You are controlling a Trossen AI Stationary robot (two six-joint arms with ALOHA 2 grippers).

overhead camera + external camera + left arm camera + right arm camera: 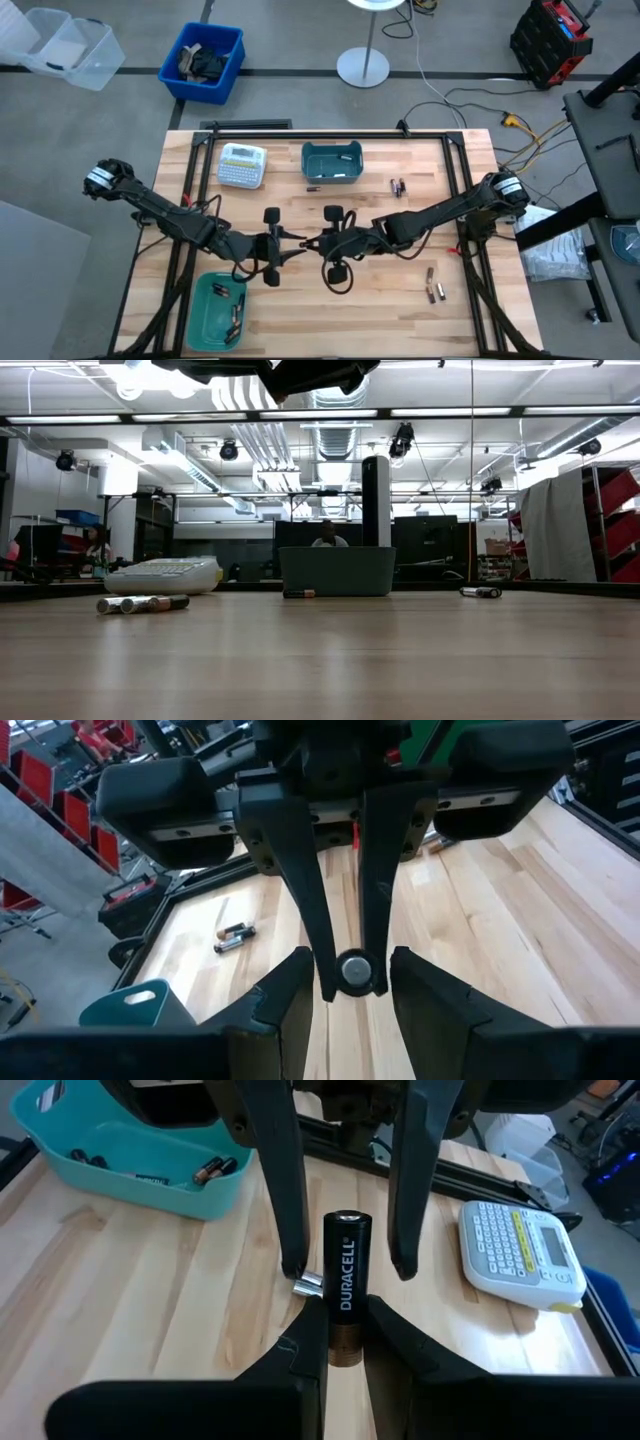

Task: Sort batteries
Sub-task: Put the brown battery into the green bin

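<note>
Above the middle of the pale wooden counter, the right gripper has its jaws clamped on a black-and-copper cylindrical Duracell battery. The left gripper faces it with jaws apart around the battery's end. Both hover beyond the teal plastic bin holding more batteries.

Two bins were set on the table: one at the far edge near the middle, another at the near left corner with batteries inside. A label-maker lay just left of the far bin. One battery lay before that bin, two to its right, three more near the right front. Both grippers were met over the table's middle, left gripper beside right gripper, a battery held between them.
</note>
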